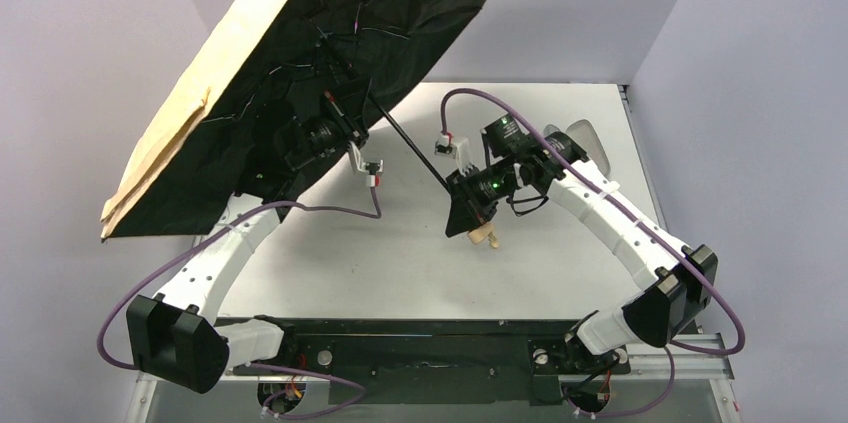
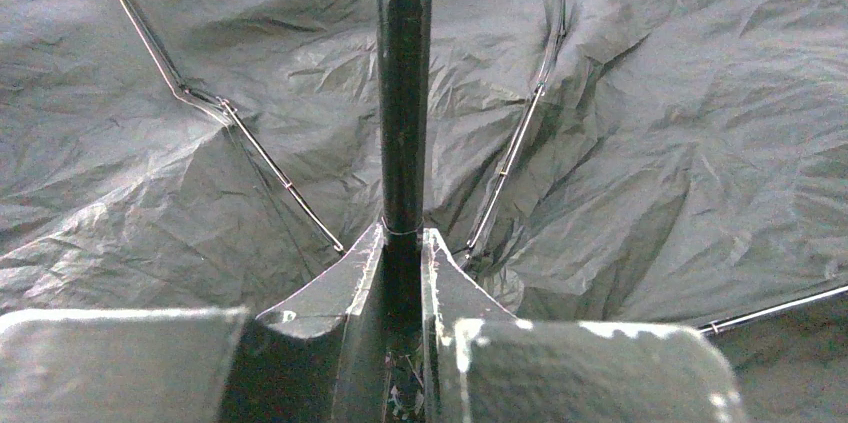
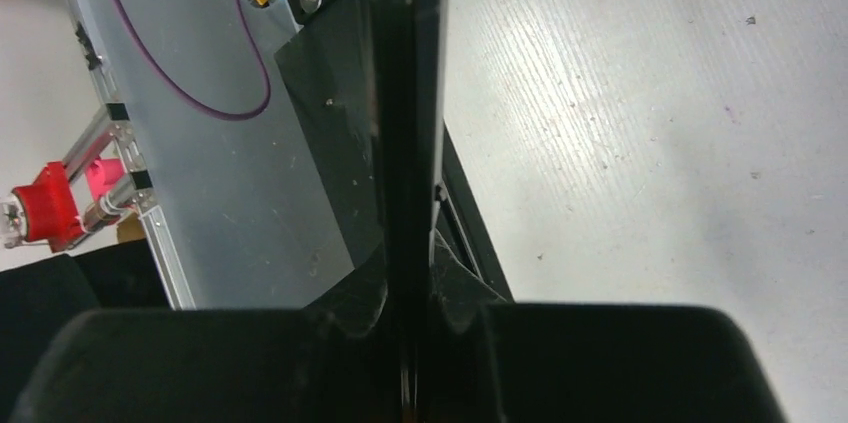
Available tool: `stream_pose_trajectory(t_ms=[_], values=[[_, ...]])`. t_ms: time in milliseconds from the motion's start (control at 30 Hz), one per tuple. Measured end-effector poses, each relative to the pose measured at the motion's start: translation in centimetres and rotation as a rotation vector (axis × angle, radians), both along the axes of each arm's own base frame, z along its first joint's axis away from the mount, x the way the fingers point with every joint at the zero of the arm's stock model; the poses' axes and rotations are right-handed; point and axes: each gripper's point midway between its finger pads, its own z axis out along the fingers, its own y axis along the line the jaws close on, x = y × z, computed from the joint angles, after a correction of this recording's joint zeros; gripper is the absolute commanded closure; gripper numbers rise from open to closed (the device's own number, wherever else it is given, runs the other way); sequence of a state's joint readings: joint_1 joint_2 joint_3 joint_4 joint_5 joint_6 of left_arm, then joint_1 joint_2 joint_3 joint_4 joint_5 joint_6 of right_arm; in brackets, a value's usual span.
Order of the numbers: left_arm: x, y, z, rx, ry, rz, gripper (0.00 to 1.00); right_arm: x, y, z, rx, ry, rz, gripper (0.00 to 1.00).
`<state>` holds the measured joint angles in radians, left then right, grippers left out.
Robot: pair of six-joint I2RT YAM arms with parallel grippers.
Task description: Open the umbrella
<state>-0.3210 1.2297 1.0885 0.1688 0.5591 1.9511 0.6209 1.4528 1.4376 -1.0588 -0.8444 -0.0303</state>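
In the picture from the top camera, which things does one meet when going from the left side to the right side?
tan outer fabric of the umbrella → thin black shaft → beige handle knob → pale oval case, partly hidden. Both grippers overlap the umbrella, so they are left out.

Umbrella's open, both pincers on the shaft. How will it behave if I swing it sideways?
Probably top-heavy: the umbrella spreads wide beyond the left pincer on a thin shaft, so it may lever in the grip. The crinkled fabric and thin ribs look floppy and may flutter. The smooth shaft could slip through the right pincer.
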Motion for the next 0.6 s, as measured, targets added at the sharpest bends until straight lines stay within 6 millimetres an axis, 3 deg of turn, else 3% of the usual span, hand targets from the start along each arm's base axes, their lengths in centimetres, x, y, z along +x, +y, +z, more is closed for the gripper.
stream_pose_trajectory(t_ms=[200,600], values=[[0.8,-0.5,-1.1,0.003,0.007,-0.016,1.00,0.4,-0.8,-0.6,-0.028,-0.060,0.023,1.00],[0.8,-1.8,-0.6,-0.004,-0.053,-0.036,0.90,0.4,-2.3,0.1,-0.125,-0.136,0.055,1.00]])
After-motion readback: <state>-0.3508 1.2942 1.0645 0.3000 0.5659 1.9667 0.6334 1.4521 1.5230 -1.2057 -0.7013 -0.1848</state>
